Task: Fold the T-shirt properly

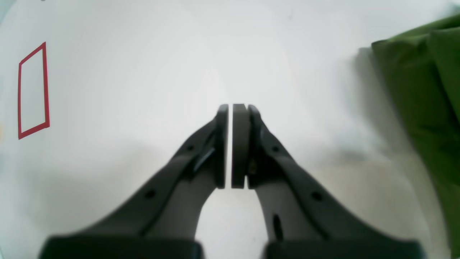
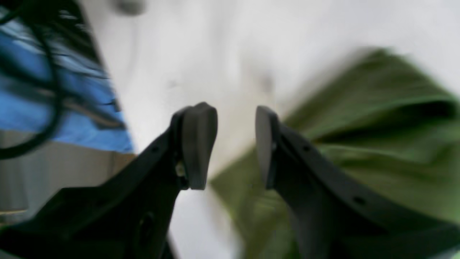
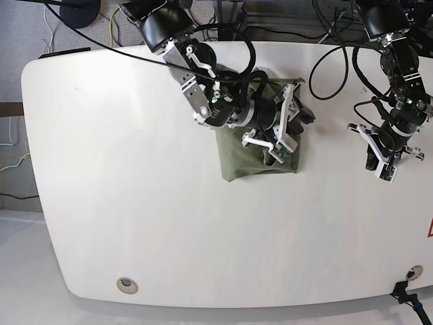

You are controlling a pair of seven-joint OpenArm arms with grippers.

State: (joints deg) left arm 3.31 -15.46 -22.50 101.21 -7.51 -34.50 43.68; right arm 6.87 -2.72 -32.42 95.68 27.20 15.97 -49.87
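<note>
Your base view shows the T-shirt [image 3: 254, 159] folded into a compact block on the white counter [image 3: 135, 203], the right gripper [image 3: 298, 112] above it. Its wrist view shows its fingers [image 2: 196, 144] apart, holding nothing. Your left gripper [image 1: 230, 144] hangs pressed together beside a red outline [image 1: 33, 90].

The olive-green cotton T-shirt [image 3: 254, 159] lies folded into a compact rectangle, upper centre of the base view.
</note>
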